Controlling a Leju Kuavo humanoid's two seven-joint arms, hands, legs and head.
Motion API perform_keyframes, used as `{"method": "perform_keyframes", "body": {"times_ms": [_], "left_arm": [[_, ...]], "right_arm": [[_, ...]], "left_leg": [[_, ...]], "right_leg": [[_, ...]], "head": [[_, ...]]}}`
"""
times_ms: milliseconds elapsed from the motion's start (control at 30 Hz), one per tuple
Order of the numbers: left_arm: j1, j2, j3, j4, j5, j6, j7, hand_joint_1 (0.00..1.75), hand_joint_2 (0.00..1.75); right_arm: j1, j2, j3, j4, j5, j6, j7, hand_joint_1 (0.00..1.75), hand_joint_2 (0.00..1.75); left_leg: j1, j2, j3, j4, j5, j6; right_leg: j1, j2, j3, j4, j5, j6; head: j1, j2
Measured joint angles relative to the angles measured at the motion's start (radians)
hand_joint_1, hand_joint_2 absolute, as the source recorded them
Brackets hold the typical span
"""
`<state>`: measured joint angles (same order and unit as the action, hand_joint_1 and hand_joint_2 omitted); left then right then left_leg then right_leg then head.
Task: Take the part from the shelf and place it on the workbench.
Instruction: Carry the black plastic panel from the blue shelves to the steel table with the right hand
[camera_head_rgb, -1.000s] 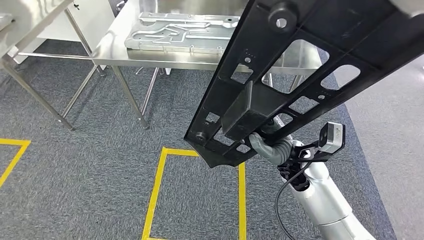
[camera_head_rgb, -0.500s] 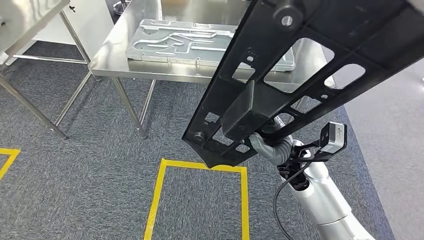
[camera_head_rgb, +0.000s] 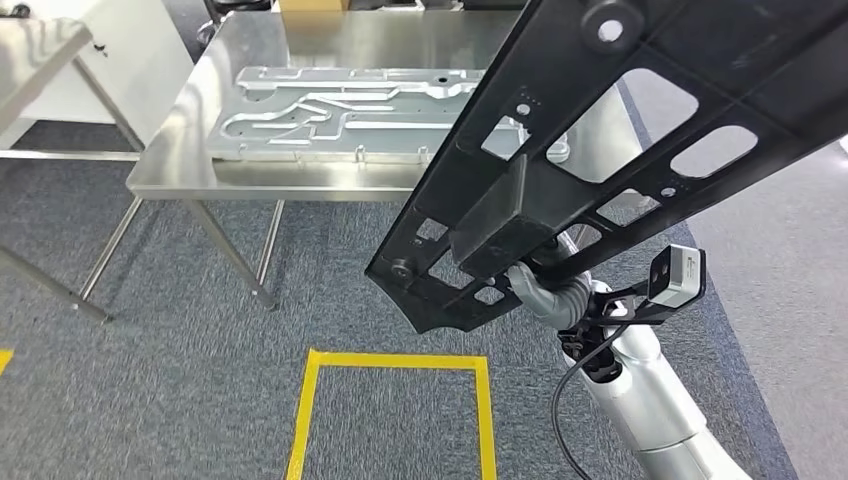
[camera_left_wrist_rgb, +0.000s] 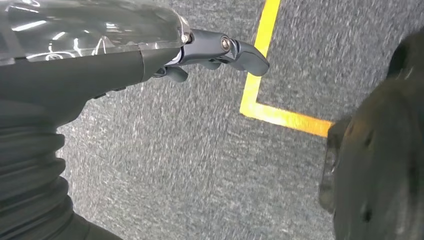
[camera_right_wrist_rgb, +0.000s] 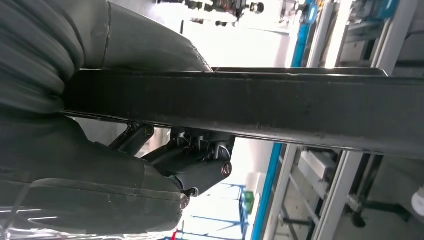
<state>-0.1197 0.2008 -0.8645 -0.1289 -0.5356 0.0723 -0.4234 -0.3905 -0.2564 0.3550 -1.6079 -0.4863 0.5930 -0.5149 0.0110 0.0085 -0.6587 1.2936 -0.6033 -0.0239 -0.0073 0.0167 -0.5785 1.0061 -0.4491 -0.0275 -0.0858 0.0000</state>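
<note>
A long black frame part (camera_head_rgb: 640, 130) with several cut-outs crosses the head view from lower middle to upper right, tilted and held above the floor. My right hand (camera_head_rgb: 545, 290) grips it from beneath near its lower end. In the right wrist view the part's dark edge (camera_right_wrist_rgb: 260, 112) runs across the picture, with my right hand's fingers (camera_right_wrist_rgb: 195, 160) closed under it. The steel workbench (camera_head_rgb: 165, 178) stands ahead. My left hand (camera_left_wrist_rgb: 215, 50) hangs over the grey carpet with nothing in it, its fingers loosely apart.
A silver machined plate (camera_head_rgb: 340, 110) lies on the workbench. A second steel table (camera_head_rgb: 40, 50) stands at the far left, with a white cabinet (camera_head_rgb: 130, 40) behind it. A yellow taped rectangle (camera_head_rgb: 400, 362) marks the carpet in front of me.
The whole view has shifted: the workbench now lies lower in the view, and the yellow rectangle has slid lower. The black part stays in my right hand.
</note>
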Motion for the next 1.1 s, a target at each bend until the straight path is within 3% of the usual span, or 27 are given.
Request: {"method": "perform_keyframes", "body": {"times_ms": [33,67,100,200,233,267,333,400,500,533,567,600,667,700,733,867,933,1000,1033,1067,1100], "left_arm": [[0.002,0.0,0.0,0.0,-0.002,0.0,0.0,0.0,1.75],[0.003,0.0,0.0,0.0,-0.004,-0.001,0.0,0.0,1.75],[0.004,0.001,0.0,0.0,-0.006,-0.001,0.0,0.0,1.75],[0.009,0.004,0.0,0.0,-0.008,-0.002,0.0,0.0,1.75],[0.008,0.005,0.0,0.0,-0.008,-0.002,0.0,0.0,1.75],[0.006,0.006,0.0,0.0,-0.011,-0.003,0.0,0.0,1.75],[0.0,0.006,-0.001,0.0,-0.016,-0.002,0.001,0.0,1.75],[-0.002,0.006,0.0,0.0,-0.019,-0.001,0.001,0.0,1.75],[0.0,0.006,0.0,0.0,-0.019,-0.001,0.001,0.0,1.75],[0.001,0.006,0.0,0.0,-0.019,-0.001,0.001,0.0,1.75],[0.002,0.005,0.0,0.0,-0.019,-0.001,0.001,0.0,1.75],[0.003,0.004,0.0,0.0,-0.019,-0.001,0.0,0.0,1.75],[0.004,0.004,0.0,0.0,-0.019,-0.001,0.0,0.0,1.75],[0.004,0.004,0.0,0.0,-0.019,-0.001,-0.001,0.0,1.75],[0.004,0.003,0.0,0.0,-0.019,0.0,-0.001,0.0,1.75],[0.002,0.003,0.0,0.0,-0.029,0.0,-0.006,0.0,1.75],[-0.001,0.003,0.0,0.0,-0.031,0.0,-0.007,0.0,1.75],[-0.002,0.003,0.0,0.0,-0.031,0.0,-0.008,0.0,1.75],[-0.001,0.003,0.0,0.0,-0.031,0.0,-0.008,0.0,1.75],[0.001,0.003,0.0,0.0,-0.032,-0.001,-0.008,0.0,1.75],[0.003,0.003,-0.001,0.0,-0.034,-0.001,-0.008,0.0,1.75]], "right_arm": [[0.002,0.0,0.0,0.0,0.001,0.0,0.0,1.75,1.75],[0.004,0.0,0.0,-0.001,0.001,0.0,-0.001,1.75,1.75],[0.005,0.0,0.0,-0.002,0.001,0.0,-0.001,1.75,1.75],[0.008,0.002,0.001,-0.004,0.001,0.0,-0.002,1.75,1.75],[0.009,0.002,0.001,-0.005,0.001,-0.001,-0.001,1.75,1.75],[0.01,0.003,0.001,-0.007,0.002,-0.001,-0.002,1.75,1.75],[0.009,0.003,-0.004,-0.012,0.01,-0.003,-0.006,1.75,1.75],[0.008,0.003,-0.009,-0.017,0.022,-0.006,-0.013,1.75,1.75],[0.007,0.004,-0.015,-0.019,0.032,-0.01,-0.019,1.75,1.75],[0.007,0.004,-0.018,-0.02,0.032,-0.012,-0.019,1.75,1.75],[0.008,0.003,-0.023,-0.02,0.032,-0.014,-0.02,1.75,1.75],[0.007,0.003,-0.029,-0.023,0.031,-0.016,-0.021,1.75,1.75],[0.008,0.001,-0.045,-0.03,0.026,-0.017,-0.025,1.75,1.75],[0.009,0.0,-0.052,-0.034,0.023,-0.016,-0.026,1.75,1.75],[0.011,0.0,-0.058,-0.039,0.021,-0.016,-0.027,1.75,1.75],[0.021,-0.001,-0.077,-0.063,0.024,-0.016,-0.029,1.75,1.75],[0.025,-0.002,-0.082,-0.071,0.029,-0.015,-0.031,1.75,1.75],[0.034,-0.002,-0.084,-0.073,0.034,-0.016,-0.034,1.75,1.75],[0.04,-0.002,-0.085,-0.074,0.036,-0.016,-0.035,1.75,1.75],[0.045,-0.002,-0.086,-0.076,0.038,-0.016,-0.035,1.75,1.75],[0.05,-0.002,-0.087,-0.078,0.04,-0.016,-0.036,1.75,1.75]], "left_leg": [[0.0,0.0,-0.021,-0.002,-0.028,0.0],[0.0,-0.001,-0.03,-0.031,-0.032,0.001],[0.0,-0.003,-0.03,-0.08,-0.006,0.004],[-0.004,-0.029,-0.012,-0.239,0.182,0.017],[-0.006,-0.034,-0.008,-0.26,0.218,0.023],[-0.008,-0.034,-0.003,-0.266,0.227,0.029],[-0.006,-0.028,0.017,-0.274,0.218,0.04],[-0.003,-0.024,0.042,-0.283,0.205,0.05],[-0.003,-0.022,0.073,-0.286,0.177,0.055],[-0.003,-0.022,0.084,-0.286,0.167,0.055],[-0.003,-0.022,0.097,-0.286,0.157,0.054],[-0.003,-0.022,0.111,-0.286,0.146,0.053],[-0.005,-0.021,0.137,-0.285,0.124,0.048],[-0.006,-0.02,0.146,-0.285,0.114,0.043],[-0.008,-0.018,0.153,-0.286,0.104,0.038],[-0.009,-0.015,0.168,-0.253,0.092,0.014],[-0.005,-0.014,0.113,-0.152,0.067,0.009],[-0.004,-0.014,0.025,-0.029,0.02,0.006],[-0.003,-0.014,-0.008,0.001,0.005,0.004],[-0.003,-0.014,-0.024,-0.002,0.009,0.003],[-0.003,-0.014,-0.025,-0.038,0.035,0.003]], "right_leg": [[0.0,0.008,0.016,0.0,-0.013,0.0],[0.0,0.015,0.034,0.0,-0.026,0.001],[0.001,0.022,0.052,0.0,-0.04,0.003],[0.002,0.04,0.09,0.001,-0.078,0.014],[0.002,0.046,0.097,0.001,-0.085,0.02],[0.002,0.051,0.101,0.006,-0.087,0.027],[0.002,0.044,0.089,0.041,-0.076,0.04],[0.002,0.017,0.037,0.134,-0.076,0.05],[-0.002,-0.008,-0.082,0.28,-0.154,0.057],[-0.004,-0.009,-0.106,0.289,-0.171,0.058],[-0.005,-0.01,-0.115,0.273,-0.167,0.059],[-0.005,-0.011,-0.109,0.225,-0.134,0.059],[-0.003,-0.018,-0.079,0.097,-0.027,0.055],[-0.001,-0.02,-0.067,0.049,0.011,0.048],[0.002,-0.021,-0.061,0.024,0.032,0.042],[0.0,-0.012,-0.027,0.009,0.021,0.013],[-0.001,-0.01,-0.005,0.006,0.009,0.003],[0.0,-0.008,0.011,0.006,-0.008,-0.001],[0.001,-0.006,0.02,0.006,-0.016,-0.001],[0.002,-0.004,0.03,0.006,-0.025,0.0],[0.002,-0.001,0.041,0.006,-0.033,0.001]], "head": [[0.0,0.0],[0.0,0.0],[0.0,0.0],[0.0,0.0],[0.0,0.0],[0.0,0.0],[0.0,0.0],[0.0,0.0],[0.0,0.0],[0.0,0.0],[0.0,0.0],[0.0,0.0],[0.0,0.0],[0.0,0.0],[0.0,0.0],[0.0,0.0],[0.0,0.0],[0.0,0.0],[0.0,0.0],[0.0,0.0],[0.0,0.0]]}}
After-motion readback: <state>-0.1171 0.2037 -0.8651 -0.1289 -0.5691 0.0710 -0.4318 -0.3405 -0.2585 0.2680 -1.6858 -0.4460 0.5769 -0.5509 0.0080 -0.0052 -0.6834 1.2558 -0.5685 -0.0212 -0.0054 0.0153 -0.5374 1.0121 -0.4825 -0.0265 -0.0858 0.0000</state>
